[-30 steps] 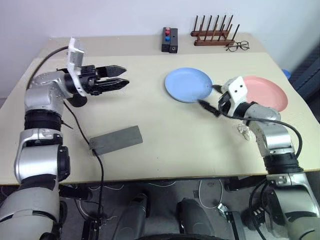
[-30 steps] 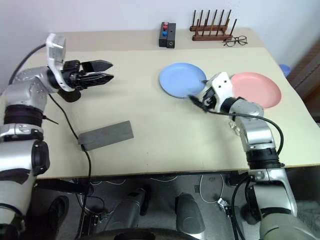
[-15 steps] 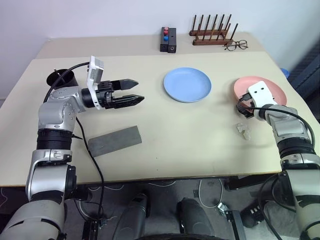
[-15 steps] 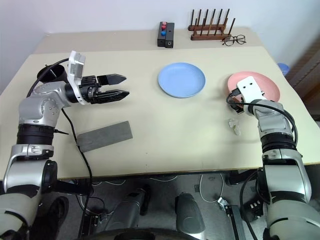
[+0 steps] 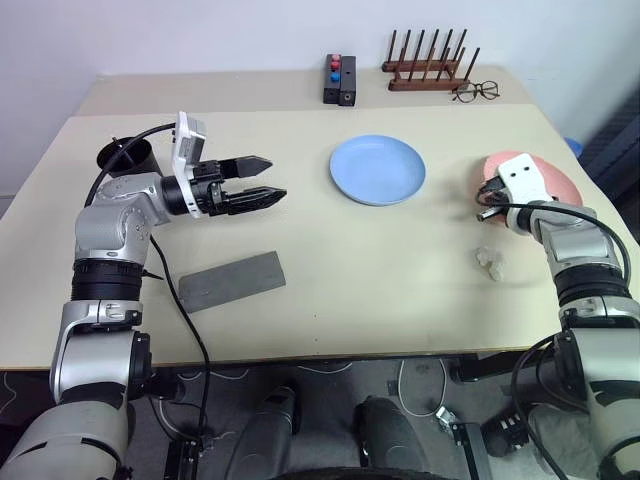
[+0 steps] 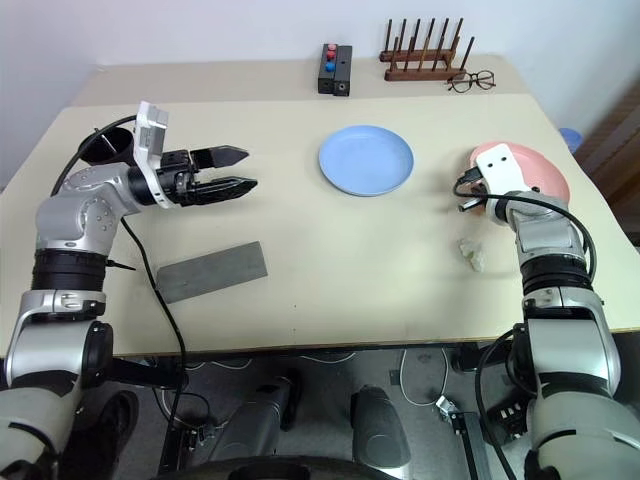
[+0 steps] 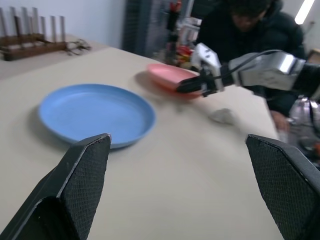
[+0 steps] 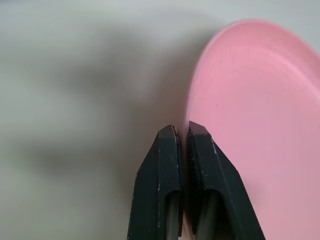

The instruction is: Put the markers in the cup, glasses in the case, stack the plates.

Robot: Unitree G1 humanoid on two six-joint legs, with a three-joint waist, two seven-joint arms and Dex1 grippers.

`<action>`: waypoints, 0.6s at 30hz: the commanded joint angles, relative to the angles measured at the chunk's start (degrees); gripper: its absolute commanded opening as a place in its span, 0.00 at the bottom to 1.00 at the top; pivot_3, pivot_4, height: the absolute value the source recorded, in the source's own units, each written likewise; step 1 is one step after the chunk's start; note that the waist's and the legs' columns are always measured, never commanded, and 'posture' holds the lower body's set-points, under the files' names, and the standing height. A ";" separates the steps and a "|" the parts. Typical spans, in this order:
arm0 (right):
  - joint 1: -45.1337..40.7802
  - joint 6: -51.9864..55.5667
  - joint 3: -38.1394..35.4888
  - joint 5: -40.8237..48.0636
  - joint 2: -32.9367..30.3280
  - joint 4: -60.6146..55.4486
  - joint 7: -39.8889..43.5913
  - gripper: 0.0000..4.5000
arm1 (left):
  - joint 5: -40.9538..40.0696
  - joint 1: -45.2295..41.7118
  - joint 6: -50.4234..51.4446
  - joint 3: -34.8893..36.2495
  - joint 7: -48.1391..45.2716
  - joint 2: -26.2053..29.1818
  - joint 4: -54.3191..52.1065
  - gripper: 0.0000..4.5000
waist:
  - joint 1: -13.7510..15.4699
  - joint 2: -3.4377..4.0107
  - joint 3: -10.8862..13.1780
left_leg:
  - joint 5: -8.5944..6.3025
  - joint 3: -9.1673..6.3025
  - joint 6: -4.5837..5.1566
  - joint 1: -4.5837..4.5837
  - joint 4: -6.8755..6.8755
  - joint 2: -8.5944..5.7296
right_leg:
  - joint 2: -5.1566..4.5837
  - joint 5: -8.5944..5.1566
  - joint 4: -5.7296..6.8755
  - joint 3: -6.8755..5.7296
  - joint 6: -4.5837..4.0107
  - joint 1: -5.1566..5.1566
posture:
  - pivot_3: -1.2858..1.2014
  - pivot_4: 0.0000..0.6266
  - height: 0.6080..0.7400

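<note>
Pink plate (image 6: 535, 170) sat tilted at the table's (image 5: 380, 290) right edge, its near rim pinched between the shut fingers of my right gripper (image 8: 182, 131), apparently so I could lift it across to the blue plate (image 5: 377, 169) lying flat mid-table, well apart. My left gripper (image 5: 262, 179) hung wide and empty above the table, beyond the closed grey case (image 5: 231, 281); the cup (image 5: 126, 157) stood behind that arm. A small crumpled scrap (image 5: 489, 262) lay near my right wrist
</note>
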 commanded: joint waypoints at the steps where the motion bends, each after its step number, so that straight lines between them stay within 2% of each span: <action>1: -3.66 -2.25 -2.84 3.59 2.67 -7.97 -0.06 0.01 | 0.28 -0.14 -3.91 2.79 3.85 -0.09 -0.06 1.00 | -0.22 0.00 0.00 | 0.00 0.01 0.00 0.01 -0.02 0.00 | 0.00 0.00 0.00 0.01 0.00 0.00 | 0.52 0.24 0.99; 3: -3.69 -2.29 -2.50 4.91 5.64 -12.64 0.58 0.01 | -0.14 0.95 -3.45 3.36 5.38 0.10 -0.90 1.00 | -0.77 0.00 0.00 | 0.01 0.01 -0.01 0.01 -0.07 0.02 | 0.00 0.00 0.00 0.01 0.00 -0.03 | 0.52 0.24 0.99; 9: -2.15 -1.58 4.45 4.01 13.41 -25.89 3.64 0.01 | -0.56 5.54 -3.90 4.71 8.77 0.50 -4.98 1.00 | -1.25 0.01 -0.01 | 0.07 -0.02 -0.09 0.02 -0.26 0.01 | 0.00 0.00 0.00 0.04 0.00 -0.11 | 0.52 0.24 0.99; 15: -0.25 1.00 10.55 3.51 16.10 -31.32 9.29 0.01 | -1.37 9.96 -3.54 6.01 10.65 1.19 -9.27 1.00 | -0.53 0.01 -0.01 | 0.08 -0.07 -0.11 0.03 -0.27 -0.03 | -0.02 0.00 -0.03 0.04 -0.01 -0.08 | 0.52 0.24 0.99; 18: -0.18 1.35 11.90 3.48 16.98 -30.39 11.39 0.01 | -2.31 11.26 -2.64 6.49 11.45 1.36 -11.23 1.00 | -0.37 0.01 -0.01 | 0.09 -0.10 -0.12 0.03 -0.27 -0.02 | 0.01 0.01 -0.02 0.03 -0.01 -0.09 | 0.52 0.24 0.99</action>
